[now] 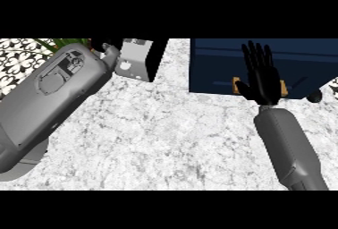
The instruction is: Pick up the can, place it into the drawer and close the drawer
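The right hand [259,76] is sitting in the upper right of the frame, fingers straight and pointing up toward the top edge, holding nothing. It's lying flat over the front of the dark blue drawer [218,67], and its palm is covering a small tan handle [235,85] whose ends are poking out on either side of the hand. The grey right forearm [290,147] is running down from the wrist toward the lower right.

The left forearm [56,96] is taking up most of the left side, angling from the lower left up toward the top centre. Only a bit of the black left hand [105,46] is showing past its end, up at the top of the frame, and I can't tell how it's set or whether it's got anything.

Just right of that hand there's a grey box-like thing with a black side [141,59], standing on the desk [165,134], which is a white speckled marble top. Some green leaves [58,43] are peeking out in the upper left next to a black-and-white patterned surface [16,60].

As for the can, I'm not seeing it anywhere in this view, so no idea where it is.
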Tool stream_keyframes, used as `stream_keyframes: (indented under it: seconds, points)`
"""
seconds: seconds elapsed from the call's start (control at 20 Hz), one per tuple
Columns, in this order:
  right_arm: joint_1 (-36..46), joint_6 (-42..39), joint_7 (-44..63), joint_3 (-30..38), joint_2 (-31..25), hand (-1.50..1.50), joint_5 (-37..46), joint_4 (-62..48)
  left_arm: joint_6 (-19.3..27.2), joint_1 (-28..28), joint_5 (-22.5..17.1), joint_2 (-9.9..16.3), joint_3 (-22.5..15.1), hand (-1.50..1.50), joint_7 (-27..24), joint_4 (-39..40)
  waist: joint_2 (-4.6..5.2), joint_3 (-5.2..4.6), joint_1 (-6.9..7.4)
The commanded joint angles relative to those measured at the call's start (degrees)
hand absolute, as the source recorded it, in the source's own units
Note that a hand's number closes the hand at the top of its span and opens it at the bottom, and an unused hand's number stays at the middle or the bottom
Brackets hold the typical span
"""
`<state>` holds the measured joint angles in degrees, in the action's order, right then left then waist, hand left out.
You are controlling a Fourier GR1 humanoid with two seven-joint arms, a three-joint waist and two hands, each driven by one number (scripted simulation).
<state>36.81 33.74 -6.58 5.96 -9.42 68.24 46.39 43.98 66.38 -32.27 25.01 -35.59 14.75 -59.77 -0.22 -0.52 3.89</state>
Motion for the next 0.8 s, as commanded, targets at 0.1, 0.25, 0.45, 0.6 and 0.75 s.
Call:
stream_keyframes:
  seconds: [0.1, 0.25, 0.45, 0.6, 0.75]
  points:
    - [10.64, 4.00, 0.89, 3.03, 0.21, -1.50, 0.73, -14.26, 0.60, -4.94, 1.60, 1.96, 0.27, -1.50, 0.79, -5.05, 1.03, 0.62, 0.19]
    - [13.40, 7.79, 0.40, 3.97, 0.04, -1.50, 1.09, -17.87, 1.16, -8.32, 2.83, 3.47, -1.07, -1.50, 1.56, -10.18, 1.00, 0.64, 0.83]
    - [18.96, 9.30, 2.29, 4.59, 0.15, -1.50, 2.81, -23.70, 0.79, -9.00, 3.28, 3.76, 0.00, -1.50, 1.99, -10.29, 1.39, 0.65, 0.73]
    - [21.93, 8.08, 0.52, 6.09, -1.84, -1.50, 1.52, -26.47, 0.32, -13.08, 3.09, 5.37, 0.77, -1.50, 1.35, -14.66, 1.29, 0.62, 0.90]
    - [23.60, 9.74, 1.35, 7.11, -1.80, -1.50, 1.59, -29.09, 0.08, -12.79, 3.86, 5.67, 0.25, -1.50, 2.73, -16.07, 1.58, 0.68, 1.41]
